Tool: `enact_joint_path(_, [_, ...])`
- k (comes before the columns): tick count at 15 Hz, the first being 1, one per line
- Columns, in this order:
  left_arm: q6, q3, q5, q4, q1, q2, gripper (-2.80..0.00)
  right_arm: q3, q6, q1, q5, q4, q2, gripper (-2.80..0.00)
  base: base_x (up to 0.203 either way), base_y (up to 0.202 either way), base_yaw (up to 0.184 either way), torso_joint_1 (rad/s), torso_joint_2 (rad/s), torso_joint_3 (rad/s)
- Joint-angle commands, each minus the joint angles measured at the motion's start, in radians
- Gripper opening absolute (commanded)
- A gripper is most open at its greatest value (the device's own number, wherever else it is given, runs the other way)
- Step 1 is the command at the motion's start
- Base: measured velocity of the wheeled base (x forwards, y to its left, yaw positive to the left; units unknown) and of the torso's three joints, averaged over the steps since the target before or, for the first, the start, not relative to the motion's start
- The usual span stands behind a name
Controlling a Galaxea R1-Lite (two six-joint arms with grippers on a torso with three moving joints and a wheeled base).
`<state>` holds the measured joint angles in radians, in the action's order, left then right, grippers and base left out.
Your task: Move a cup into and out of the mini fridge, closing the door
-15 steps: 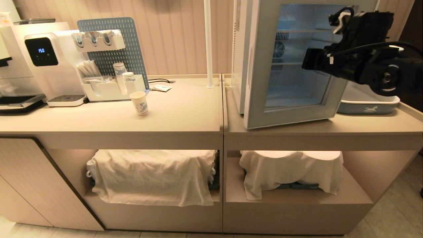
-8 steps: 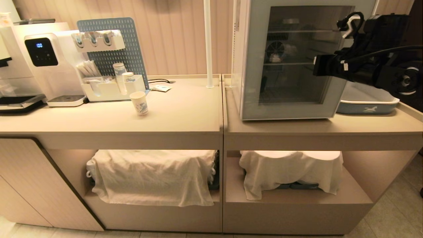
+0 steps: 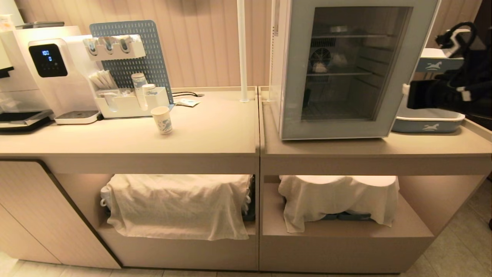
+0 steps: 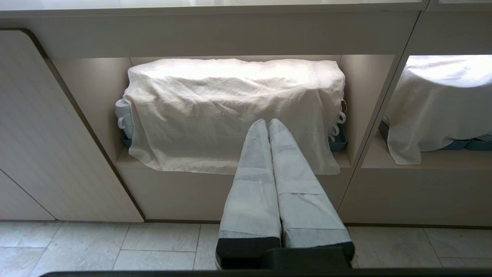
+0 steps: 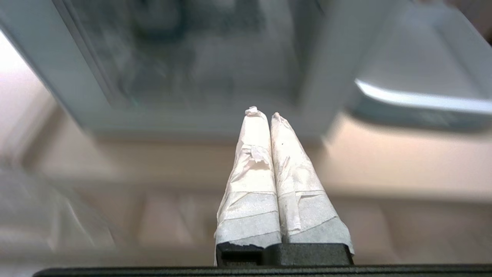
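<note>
- The grey-blue framed glass door (image 3: 346, 73) of the white boxy mini fridge (image 3: 277, 57), ajar a second ago, now sits flush shut.
- The right gripper (image 5: 268, 114), tape-wrapped fingers pressed together and empty, has drawn back from the glass toward the counter's right edge.
- The small blue-patterned white paper cup (image 3: 162, 120) stays upright on the beige counter (image 3: 215, 130), well left of the fridge.
- The left gripper (image 4: 268, 122), fingers together, hangs low before a white cloth (image 4: 234, 104).

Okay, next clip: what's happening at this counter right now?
The mini fridge stands with its door shut. The right tool, fingers together and empty, is off to the fridge's right. The cup sits on the counter by the coffee machine. The left tool, shut, is parked low by the cloth-covered shelf.
</note>
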<state>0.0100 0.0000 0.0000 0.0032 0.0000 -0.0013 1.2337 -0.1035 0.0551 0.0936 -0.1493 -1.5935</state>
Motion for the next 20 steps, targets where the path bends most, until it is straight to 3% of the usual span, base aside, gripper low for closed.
enact_joint_path(1, [0.001, 0.000, 0.000, 0.000, 0.000, 0.001, -2.80, -0.153, -0.035, -0.050, -0.003, 0.168, 0.286, -2.80, 0.000, 0.000, 0.000, 0.000, 0.00, 0.000])
enact_joint_path(3, [0.001, 0.000, 0.000, 0.000, 0.000, 0.001, -2.80, -0.305, -0.055, -0.074, -0.014, 0.310, 0.490, -2.80, 0.000, 0.000, 0.000, 0.000, 0.00, 0.000])
enact_joint_path(5, [0.001, 0.000, 0.000, 0.000, 0.000, 0.001, -2.80, -0.513, -0.065, -0.080, -0.028, 0.355, 0.688, -2.80, 0.000, 0.000, 0.000, 0.000, 0.00, 0.000])
enact_joint_path(9, [0.001, 0.000, 0.000, 0.000, 0.000, 0.001, -2.80, -0.905, -0.048, -0.079, -0.140, 0.284, 1.079, -2.80, 0.000, 0.000, 0.000, 0.000, 0.00, 0.000])
enact_joint_path(11, [0.000, 0.000, 0.000, 0.000, 0.000, 0.001, -2.80, -1.026, -0.032, -0.076, -0.170, 0.250, 1.232, -2.80, 0.000, 0.000, 0.000, 0.000, 0.00, 0.000])
enact_joint_path(13, [0.000, 0.000, 0.000, 0.000, 0.000, 0.001, -2.80, -1.128, -0.024, -0.076, -0.183, 0.233, 1.357, -2.80, 0.000, 0.000, 0.000, 0.000, 0.00, 0.000])
enact_joint_path(16, [-0.001, 0.000, 0.000, 0.000, 0.000, 0.001, -2.80, -1.167, -0.018, -0.058, -0.178, 0.217, 1.520, -2.80, 0.000, 0.000, 0.000, 0.000, 0.00, 0.000])
enact_joint_path(20, [-0.001, 0.000, 0.000, 0.000, 0.000, 0.001, -2.80, -1.236, 0.042, -0.052, -0.099, 0.147, 1.594, -2.80, 0.000, 0.000, 0.000, 0.000, 0.00, 0.000])
